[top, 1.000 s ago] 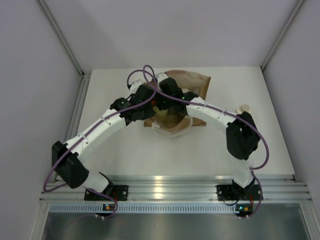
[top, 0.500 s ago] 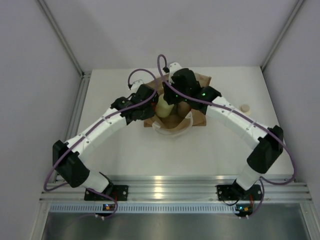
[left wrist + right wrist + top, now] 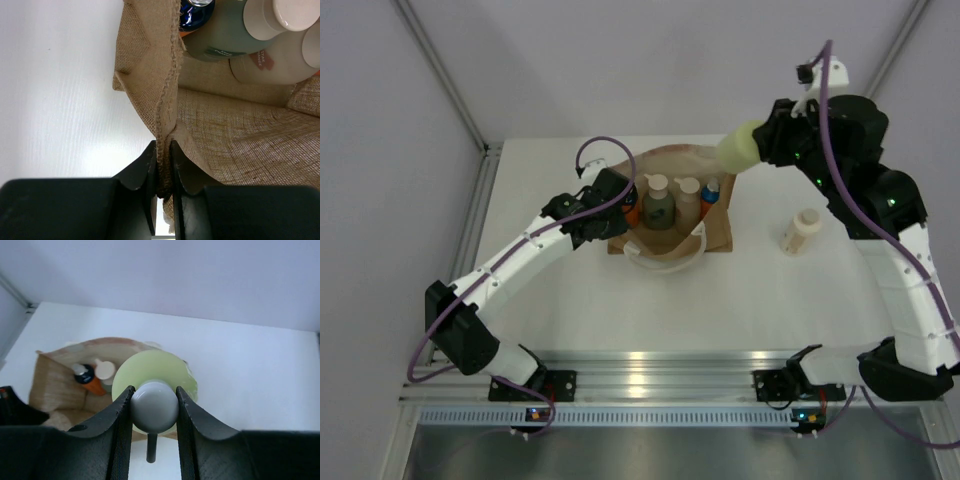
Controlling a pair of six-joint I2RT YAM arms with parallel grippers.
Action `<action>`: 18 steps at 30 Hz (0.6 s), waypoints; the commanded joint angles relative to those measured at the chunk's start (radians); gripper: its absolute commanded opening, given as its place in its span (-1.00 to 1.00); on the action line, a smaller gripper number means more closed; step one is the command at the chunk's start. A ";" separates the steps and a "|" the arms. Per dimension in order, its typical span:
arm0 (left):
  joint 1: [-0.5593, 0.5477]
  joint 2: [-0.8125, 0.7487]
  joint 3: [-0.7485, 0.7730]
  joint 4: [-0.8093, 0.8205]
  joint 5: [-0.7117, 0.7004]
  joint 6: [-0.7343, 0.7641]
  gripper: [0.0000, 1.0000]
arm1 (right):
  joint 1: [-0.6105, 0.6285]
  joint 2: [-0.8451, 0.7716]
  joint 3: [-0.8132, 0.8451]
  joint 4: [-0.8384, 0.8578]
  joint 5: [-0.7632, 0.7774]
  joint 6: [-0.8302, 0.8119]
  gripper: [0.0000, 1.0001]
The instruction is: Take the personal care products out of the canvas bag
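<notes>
The canvas bag (image 3: 718, 228) stands open at the table's back middle. My left gripper (image 3: 620, 213) is shut on its left rim; the left wrist view shows the jaws (image 3: 163, 160) pinching the woven edge (image 3: 167, 100). My right gripper (image 3: 763, 142) is shut on the grey cap of the yellow-green bottle (image 3: 738, 149), held high, to the right of the bag; the right wrist view shows the bottle (image 3: 155, 367) between the jaws (image 3: 154, 401). A dark green bottle (image 3: 658, 206), a pinkish-beige one (image 3: 688, 197) and an orange one with a blue cap (image 3: 710, 192) stand in the bag. A cream bottle (image 3: 800, 230) stands on the table at the right.
The bag's white handle (image 3: 665, 262) loops over its near side. A second orange bottle (image 3: 632, 212) shows by my left gripper. White walls with metal posts close in the table on the left, back and right. The arm bases sit on the near rail.
My right gripper has lifted the yellow-green bottle out of the bag and swung it up and to the right. My left gripper still holds the bag's rim.
</notes>
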 commanded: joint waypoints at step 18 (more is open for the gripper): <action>0.005 0.006 0.049 -0.087 -0.005 0.115 -1.00 | -0.312 -0.364 -0.850 0.254 -0.036 0.052 -1.00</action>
